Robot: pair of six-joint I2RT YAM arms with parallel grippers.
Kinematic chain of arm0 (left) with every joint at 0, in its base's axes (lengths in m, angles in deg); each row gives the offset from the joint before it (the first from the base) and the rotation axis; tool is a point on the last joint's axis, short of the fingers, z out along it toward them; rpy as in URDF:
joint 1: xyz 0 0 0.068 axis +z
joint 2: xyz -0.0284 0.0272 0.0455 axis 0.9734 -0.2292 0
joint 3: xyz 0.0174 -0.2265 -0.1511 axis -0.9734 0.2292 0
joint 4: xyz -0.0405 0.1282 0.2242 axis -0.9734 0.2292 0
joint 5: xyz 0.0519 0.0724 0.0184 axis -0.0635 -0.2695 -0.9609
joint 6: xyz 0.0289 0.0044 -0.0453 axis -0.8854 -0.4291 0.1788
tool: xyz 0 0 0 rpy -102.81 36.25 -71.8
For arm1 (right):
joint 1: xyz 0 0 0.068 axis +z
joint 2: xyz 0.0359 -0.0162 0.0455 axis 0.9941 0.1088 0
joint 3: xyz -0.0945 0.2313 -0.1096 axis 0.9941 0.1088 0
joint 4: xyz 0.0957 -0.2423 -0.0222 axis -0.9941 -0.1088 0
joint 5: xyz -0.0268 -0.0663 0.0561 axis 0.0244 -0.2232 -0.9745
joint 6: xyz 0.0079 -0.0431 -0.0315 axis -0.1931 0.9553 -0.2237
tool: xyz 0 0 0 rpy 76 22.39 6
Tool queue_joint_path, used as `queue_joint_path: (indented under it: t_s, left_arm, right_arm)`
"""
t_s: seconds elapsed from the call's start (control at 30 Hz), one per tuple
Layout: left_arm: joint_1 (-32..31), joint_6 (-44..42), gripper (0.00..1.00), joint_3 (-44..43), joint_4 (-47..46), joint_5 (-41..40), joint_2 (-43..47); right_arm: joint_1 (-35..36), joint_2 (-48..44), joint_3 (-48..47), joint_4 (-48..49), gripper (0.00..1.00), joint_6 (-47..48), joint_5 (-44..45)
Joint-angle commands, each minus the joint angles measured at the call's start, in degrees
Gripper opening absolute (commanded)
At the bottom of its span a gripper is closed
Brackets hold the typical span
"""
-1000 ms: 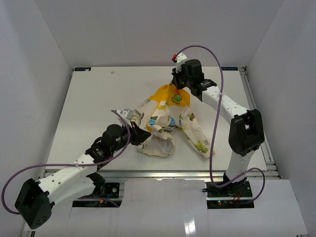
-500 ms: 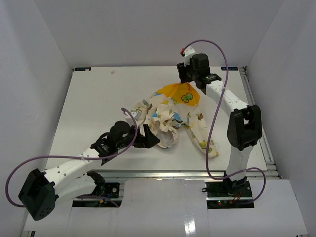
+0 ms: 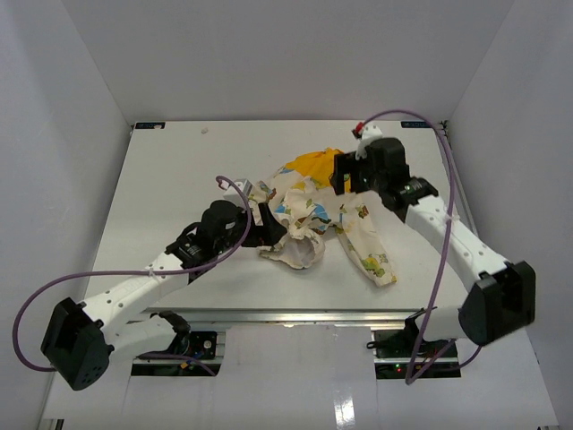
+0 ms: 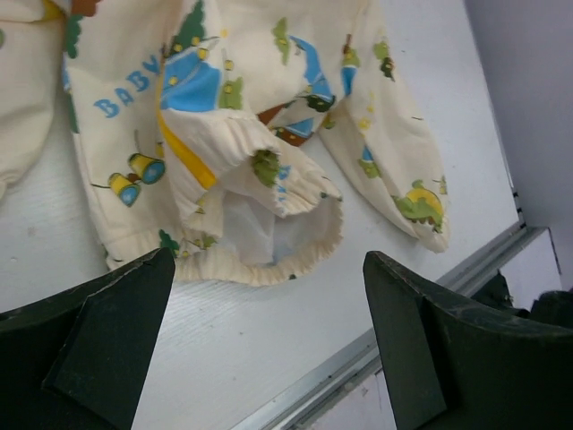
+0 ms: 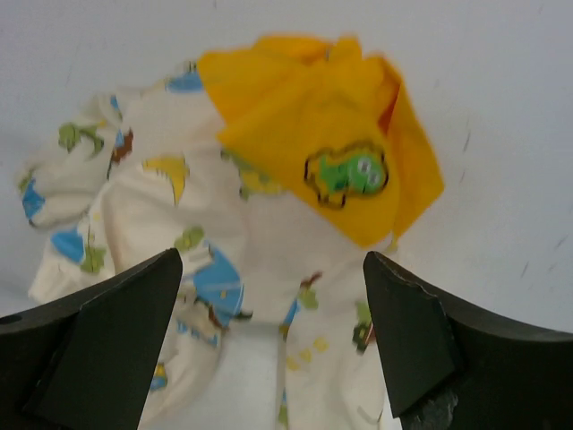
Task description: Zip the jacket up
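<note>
Left jaws stand wide apart and hold nothing, poised at the near gathered hem (image 4: 260, 264) of the jacket (image 3: 309, 215). Right jaws are also apart and empty, above its yellow hood (image 5: 304, 98). The jacket lies crumpled mid-desk (image 3: 161, 188), with the hood toward the far edge.
</note>
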Motion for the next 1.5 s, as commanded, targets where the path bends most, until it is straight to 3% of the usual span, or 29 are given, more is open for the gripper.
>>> queue_joint_path:
  t_s: [0.0, 0.2, 0.27, 0.43, 0.6, 0.7, 0.73, 0.8, 0.87, 0.9, 0.97, 1.13, 1.47]
  left_arm:
    - [8.36, 1.23, 0.96, -0.06, -3.71, -1.36, -2.43]
    - [21.01, 1.71, 0.85, 2.12, -12.11, 5.59, -9.38]
    - [24.08, 1.07, 0.68, 3.64, -16.46, 7.02, -14.47]
    - [25.15, -1.3, 0.77, 3.21, -21.23, 8.69, -24.1]
    - [25.09, -2.01, 0.79, 0.97, -21.05, 9.1, -30.95]
    - [25.15, -2.71, 0.75, -1.83, -18.88, 7.79, -34.88]
    - [25.15, -2.92, 0.67, -2.59, -18.86, 7.57, -35.72]
    - [25.3, -3.04, 0.46, -4.18, -18.27, 6.93, -36.36]
    - [25.93, -2.99, 0.11, -5.69, -16.37, 4.83, -36.59]
    - [26.67, -2.78, 0.04, -6.81, -15.04, 3.68, -36.47]
    - [28.74, -2.13, 0.0, -8.18, -13.46, 2.17, -36.18]
    - [39.77, 4.63, 0.0, -3.94, -20.03, 10.57, -33.64]
    - [49.21, 6.33, 0.0, 0.93, -28.31, 10.13, -29.75]
  right_arm:
    - [0.45, -8.68, 20.99, 4.92, 0.88, -9.32, 4.25]
    - [0.46, -20.37, 37.77, 12.86, 0.87, -14.66, 5.44]
    - [0.53, -22.39, 41.05, 16.36, 0.87, -14.99, 5.74]
    - [0.53, -25.33, 46.52, 21.95, 0.88, -15.0, 8.03]
    - [0.53, -21.78, 46.58, 24.37, 0.87, -14.72, 9.73]
    - [0.53, -18.56, 45.21, 23.77, 0.86, -14.02, 11.01]
    - [0.53, -17.79, 45.06, 23.69, 0.86, -13.74, 11.84]
    - [0.45, -16.8, 45.18, 24.27, 0.81, -13.53, 14.25]
    - [0.37, -14.53, 44.31, 24.02, 0.64, -13.0, 18.51]
    - [0.18, -13.0, 43.18, 23.61, 0.56, -12.71, 20.64]
    - [-0.35, -10.59, 41.47, 23.63, 0.38, -11.66, 23.14]
    - [-5.92, -2.88, 34.69, 23.24, 0.16, -8.02, 23.95]
    - [-8.28, 3.1, 17.52, 21.46, 0.14, 4.33, 26.37]
